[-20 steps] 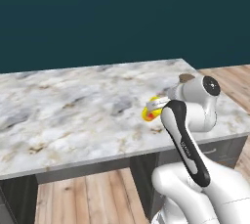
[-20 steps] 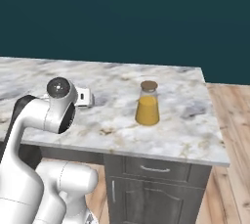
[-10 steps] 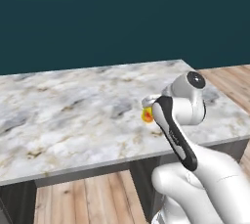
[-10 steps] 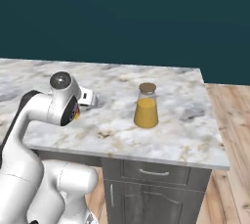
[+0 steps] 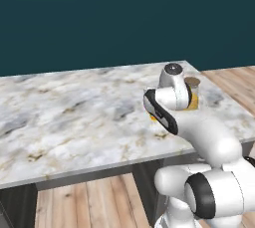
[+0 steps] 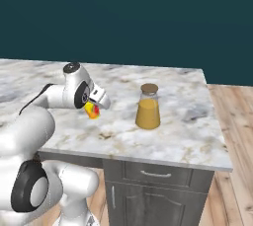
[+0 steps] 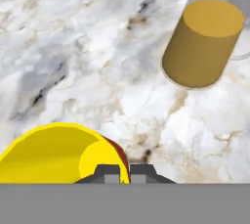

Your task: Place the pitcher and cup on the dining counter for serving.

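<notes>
Fingers (image 7: 118, 172) pinch the rim of the tilted cup (image 6: 92, 109), held over the table (image 6: 188, 136) just left of the pitcher (image 6: 147, 107), so letting go while tilted could tip the cup or roll it.

Flanking base views, shared counter (image 5: 74, 117); close hand view.
</notes>
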Robot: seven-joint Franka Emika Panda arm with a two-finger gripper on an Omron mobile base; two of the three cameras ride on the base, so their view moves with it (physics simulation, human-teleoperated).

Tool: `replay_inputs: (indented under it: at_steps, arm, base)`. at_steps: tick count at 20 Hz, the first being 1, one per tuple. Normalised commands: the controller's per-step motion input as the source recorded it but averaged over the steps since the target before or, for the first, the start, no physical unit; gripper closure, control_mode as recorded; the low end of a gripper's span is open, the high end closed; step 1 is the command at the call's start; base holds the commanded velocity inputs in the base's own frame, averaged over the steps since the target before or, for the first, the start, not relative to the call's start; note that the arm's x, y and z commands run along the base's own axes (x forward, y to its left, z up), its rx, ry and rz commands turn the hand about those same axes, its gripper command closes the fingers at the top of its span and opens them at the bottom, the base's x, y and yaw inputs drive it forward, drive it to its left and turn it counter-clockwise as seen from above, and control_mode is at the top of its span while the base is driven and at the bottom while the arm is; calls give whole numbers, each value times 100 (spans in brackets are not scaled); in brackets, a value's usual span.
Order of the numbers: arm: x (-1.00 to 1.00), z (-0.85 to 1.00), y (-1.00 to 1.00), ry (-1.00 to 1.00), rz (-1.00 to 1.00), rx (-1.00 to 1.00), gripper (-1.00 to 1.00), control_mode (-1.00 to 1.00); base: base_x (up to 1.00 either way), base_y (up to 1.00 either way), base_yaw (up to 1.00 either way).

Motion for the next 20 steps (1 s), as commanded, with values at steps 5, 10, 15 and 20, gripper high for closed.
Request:
replay_inputs:
  at_steps: [5,10,15,20]
  arm:
    - [28,-12,-41,17,-25,12,100,-100]
    - [24,-38,-8,1,-13,11,100,-100]
    - [28,-56,0,0,-12,3,100,-100]
    - [23,-70,0,0,-10,0,100,-100]
  base:
    - [0,0,0]
    - [0,0,0]
    - [0,0,0]
    - [0,0,0]
